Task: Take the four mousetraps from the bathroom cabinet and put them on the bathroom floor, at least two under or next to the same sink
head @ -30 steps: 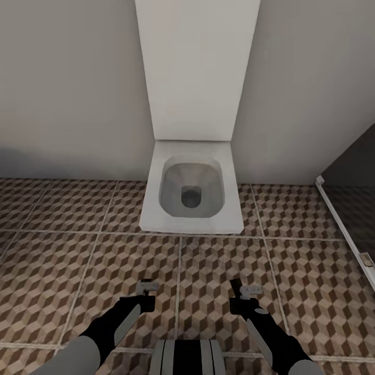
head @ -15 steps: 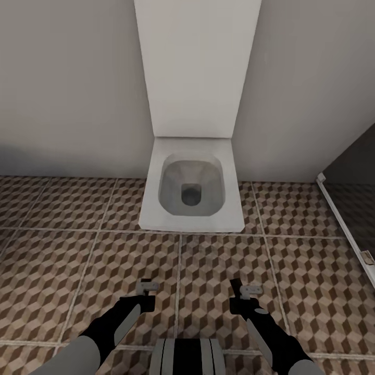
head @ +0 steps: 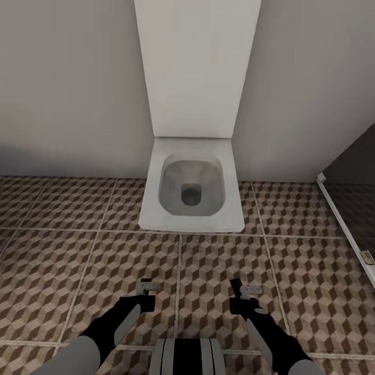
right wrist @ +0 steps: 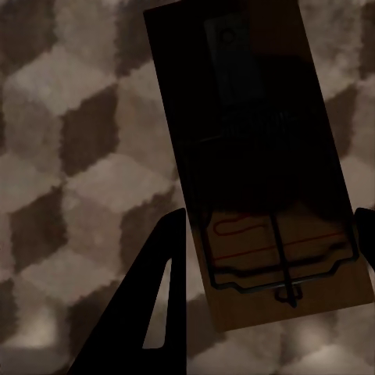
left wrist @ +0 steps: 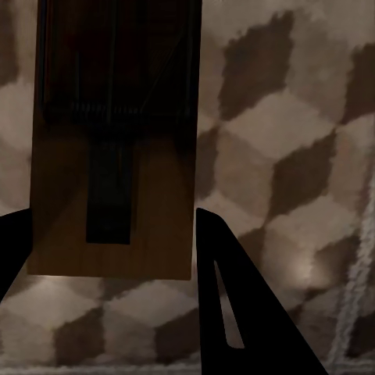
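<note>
The left gripper (left wrist: pixel 109 234) is closed on a mousetrap (left wrist: pixel 113 133), and the right gripper (right wrist: pixel 266 234) is closed on another mousetrap (right wrist: pixel 258 156). Both hang over the bathroom floor (head: pixel 312 271), near a white toilet (head: pixel 191 182).

Mousetrap (left wrist: pixel 113 141) top cropped

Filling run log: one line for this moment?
left gripper: shut on mousetrap | right gripper: shut on second mousetrap | facing toilet

A white toilet (head: pixel 190 190) is standing against a plain grey wall (head: pixel 67 83), cube-patterned floor tiles (head: pixel 78 260) lying below
</note>
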